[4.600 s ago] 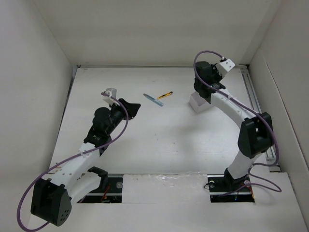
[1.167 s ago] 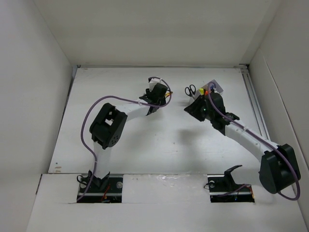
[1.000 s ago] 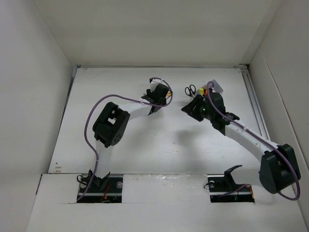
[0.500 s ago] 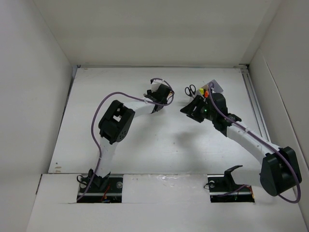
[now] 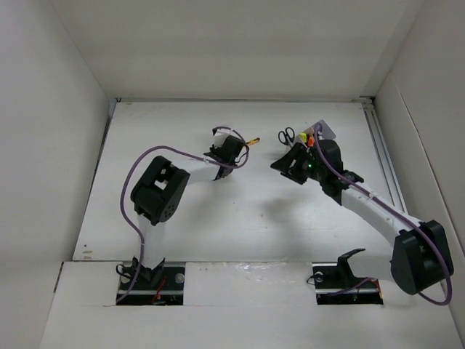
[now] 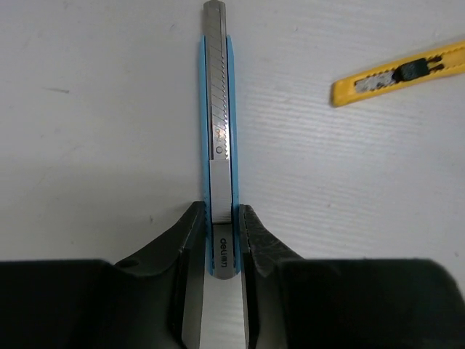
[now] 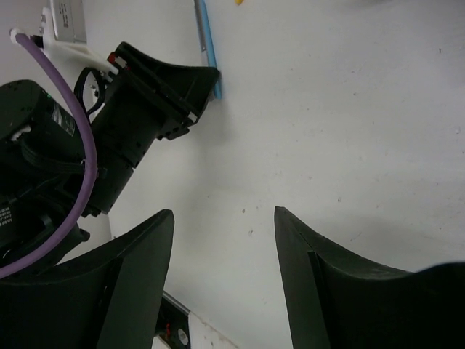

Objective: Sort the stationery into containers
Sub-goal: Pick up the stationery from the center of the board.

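Observation:
My left gripper (image 6: 219, 214) is shut on the near end of a slim blue-and-silver cutter (image 6: 218, 109) that is held just above the white table. In the top view the left gripper (image 5: 220, 155) covers it. A yellow-black cutter (image 6: 399, 73) lies just beyond it to the right, and it also shows in the top view (image 5: 251, 140). My right gripper (image 7: 224, 211) is open and empty above bare table, right of the left gripper (image 7: 182, 80). The white box (image 5: 322, 129) stands behind the right wrist, holding black-handled scissors (image 5: 286, 135) and yellow and orange items.
White walls enclose the table on the left, back and right. The right arm's forearm (image 5: 370, 203) crosses the right half of the table. A metal rail (image 5: 389, 174) runs along the right edge.
My left gripper has shifted a little left and nearer, uncovering the yellow-black cutter. The left elbow swung left. My right gripper edged slightly left.

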You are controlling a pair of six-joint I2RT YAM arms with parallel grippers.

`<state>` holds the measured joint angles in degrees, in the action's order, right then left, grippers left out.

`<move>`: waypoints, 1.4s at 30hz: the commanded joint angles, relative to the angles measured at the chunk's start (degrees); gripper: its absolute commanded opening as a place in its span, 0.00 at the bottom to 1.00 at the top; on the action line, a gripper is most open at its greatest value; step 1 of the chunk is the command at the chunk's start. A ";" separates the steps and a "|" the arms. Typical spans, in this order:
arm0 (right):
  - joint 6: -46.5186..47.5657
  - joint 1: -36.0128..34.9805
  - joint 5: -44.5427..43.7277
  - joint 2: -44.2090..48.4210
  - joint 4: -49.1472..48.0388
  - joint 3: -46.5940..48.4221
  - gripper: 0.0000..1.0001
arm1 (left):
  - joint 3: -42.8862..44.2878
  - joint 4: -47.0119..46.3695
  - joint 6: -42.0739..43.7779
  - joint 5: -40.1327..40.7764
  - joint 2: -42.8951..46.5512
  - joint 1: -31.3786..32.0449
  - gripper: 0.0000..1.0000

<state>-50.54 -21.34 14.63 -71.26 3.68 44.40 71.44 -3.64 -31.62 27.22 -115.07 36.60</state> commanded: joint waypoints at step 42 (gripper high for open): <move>-2.63 -8.54 3.56 -27.88 -5.53 21.87 0.16 | -30.83 -23.69 7.80 -39.26 37.11 1.72 0.01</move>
<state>-53.91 -28.82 18.52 -100.16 -0.30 64.25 40.80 -23.38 -24.93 -11.25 -80.05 38.41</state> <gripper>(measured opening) 0.193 0.165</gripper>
